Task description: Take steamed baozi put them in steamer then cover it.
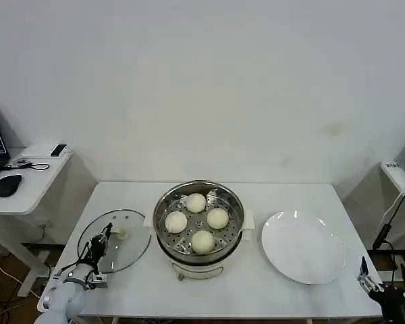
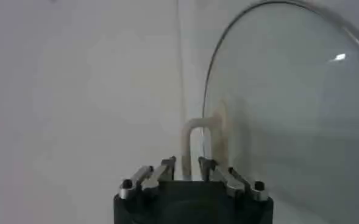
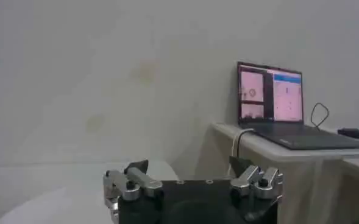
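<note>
The steamer point(image 1: 163, 209), a shiny steel pot, stands mid-table with four white steamed baozi point(image 1: 196, 202) on its perforated tray. To its left the glass cover point(image 1: 131, 246) lies flat on the table. My left gripper point(image 1: 106, 234) is low at the cover's cream bar handle. In the left wrist view the left gripper point(image 2: 187, 163) has its fingers drawn close on either side of one leg of the handle point(image 2: 194, 125), with the cover point(image 2: 289, 122) beyond. My right gripper point(image 1: 386, 278) hangs open off the table's right front corner, and the right gripper point(image 3: 189, 165) holds nothing.
A flat white plate point(image 1: 304, 246) lies right of the steamer. A side table point(image 1: 27, 182) with a mouse stands at the left. Another side table point(image 3: 301, 149) carries a laptop point(image 3: 270, 97) on the right. Bare tabletop runs along the front edge.
</note>
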Available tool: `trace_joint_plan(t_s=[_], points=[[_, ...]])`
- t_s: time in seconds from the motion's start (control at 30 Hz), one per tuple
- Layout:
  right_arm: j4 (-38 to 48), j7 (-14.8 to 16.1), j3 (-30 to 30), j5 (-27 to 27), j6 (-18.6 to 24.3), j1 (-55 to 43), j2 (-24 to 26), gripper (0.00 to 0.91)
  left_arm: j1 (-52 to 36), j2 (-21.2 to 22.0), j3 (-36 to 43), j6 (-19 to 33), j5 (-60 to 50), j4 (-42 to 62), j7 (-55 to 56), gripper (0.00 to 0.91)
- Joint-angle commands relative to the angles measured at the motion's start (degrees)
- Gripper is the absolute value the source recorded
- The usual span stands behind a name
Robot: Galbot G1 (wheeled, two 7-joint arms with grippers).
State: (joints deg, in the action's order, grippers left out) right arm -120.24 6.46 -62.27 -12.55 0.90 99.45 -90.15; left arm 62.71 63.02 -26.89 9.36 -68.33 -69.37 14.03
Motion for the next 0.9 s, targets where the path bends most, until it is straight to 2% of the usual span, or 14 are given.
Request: trace_joint_plan(t_s=[0.03, 0.23, 0.5, 0.9], points=[[-0.2, 0.0, 0.6, 0.5, 0.4, 0.1, 0.0, 0.907, 0.9, 0.3, -1.1, 0.2, 0.8, -0.7, 1.9, 0.000], [-0.5, 0.3, 1.3, 1.0, 0.6, 0.5, 0.0, 0.907, 2.7, 1.3, -3.1, -1.3, 1.9, -2.8, 4.9, 0.000], [-0.1, 0.5, 2.4, 1.3, 0.9, 0.4, 0.8, 0.907, 7.8, 1.4, -6.0, -6.4, 2.0, -14.5, 4.7, 0.000], [1.3, 0.6, 3.2, 0.8, -0.2, -0.5, 2.8, 0.907, 13.4, -0.2, -10.2, -12.8, 0.3, -30.3, -4.6, 0.000]])
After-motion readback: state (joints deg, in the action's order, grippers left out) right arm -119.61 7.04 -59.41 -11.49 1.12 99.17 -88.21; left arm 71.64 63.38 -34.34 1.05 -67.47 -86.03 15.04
